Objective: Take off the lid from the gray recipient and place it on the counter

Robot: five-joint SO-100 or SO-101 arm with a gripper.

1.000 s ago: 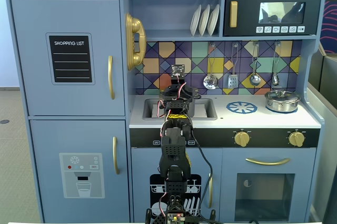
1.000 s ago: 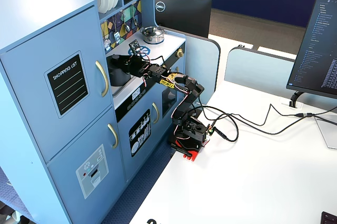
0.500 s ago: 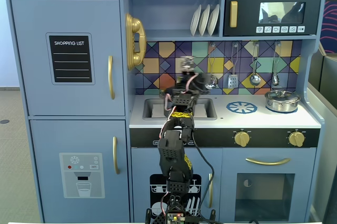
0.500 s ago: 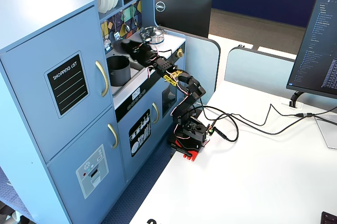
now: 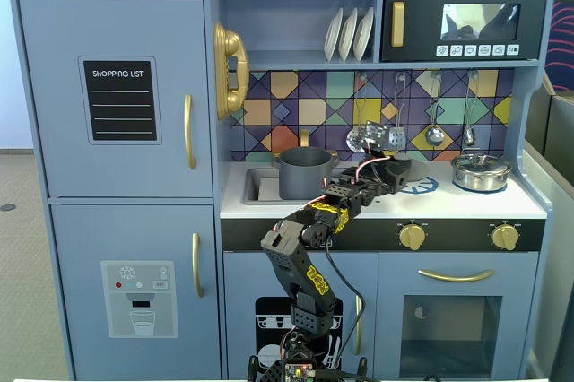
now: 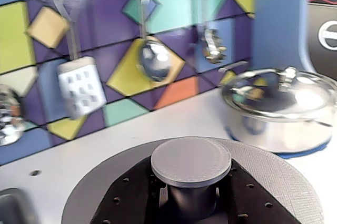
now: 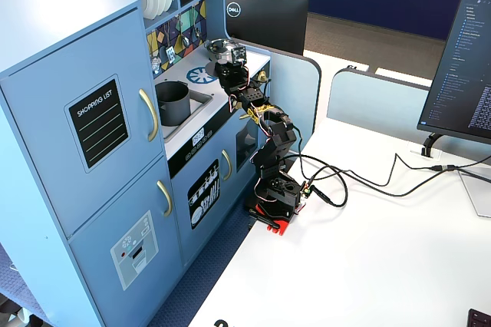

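Observation:
The gray recipient (image 5: 305, 173) stands open, without a lid, in the recessed sink at the left of the white counter (image 5: 377, 205); it also shows in a fixed view (image 7: 173, 103). My gripper (image 6: 190, 196) is shut on the stem of the lid's knob (image 6: 190, 161), with a black jaw on each side. The dark gray lid (image 6: 279, 182) spreads below the knob, low over the counter (image 6: 121, 150). In a fixed view the gripper (image 5: 396, 172) is right of the gray pot, over the blue burner ring (image 5: 423, 186). Whether the lid touches the counter is unclear.
A shiny silver pot with its own lid (image 5: 481, 172) sits at the counter's right end, close to the right of the held lid in the wrist view (image 6: 281, 109). Utensils (image 6: 80, 84) hang on the tiled back wall. The sink edge (image 6: 10, 203) is at the left.

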